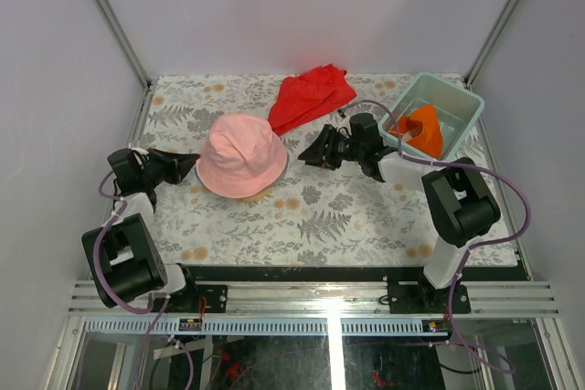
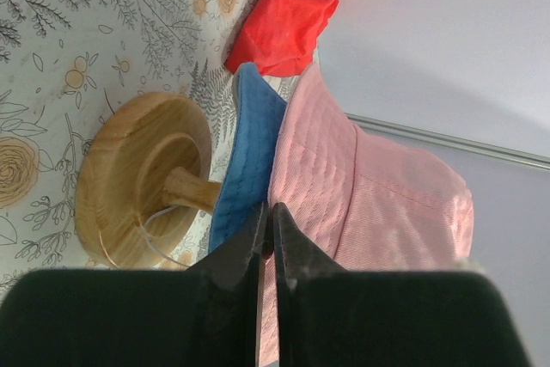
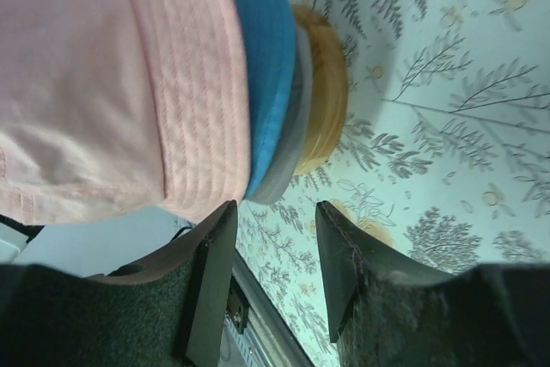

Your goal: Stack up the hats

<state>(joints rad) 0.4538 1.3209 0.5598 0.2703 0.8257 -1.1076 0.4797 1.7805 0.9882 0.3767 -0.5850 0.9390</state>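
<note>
Pink hat (image 1: 242,154) stack on wooden stand (image 2: 142,182) blocks mid-table. Flanked on 2 sides: left gripper (image 1: 194,163) at its L brim, right gripper (image 1: 303,155) just R. Red cloth (image 1: 311,96) lies near behind. Open table (image 1: 347,216) in front, btwn stack & arm bases. Gap under brims around stand's stem. Orange hat (image 1: 422,130) sits in tub (image 1: 452,87), walled all round, open from above; R wrist just beside tub's L wall.

You see a pink cloth bucket hat (image 1: 239,154), soft and matt, with its brim ribbed by stitch rows. The blue cloth hat brim (image 2: 245,161) is a matt weave. The grey cloth hat brim (image 3: 288,152) is smooth and matt. The round wooden stand (image 2: 137,174) is smooth and light-grained with a slight sheen. The flat red cloth (image 1: 311,96) is matt and creased. The floral table cover (image 1: 320,216) is flat and matt. The teal bin (image 1: 462,102) looks like glossy plastic. Your right gripper (image 3: 275,212) has fingers (image 3: 352,290) that are matt black and grainy.
</note>
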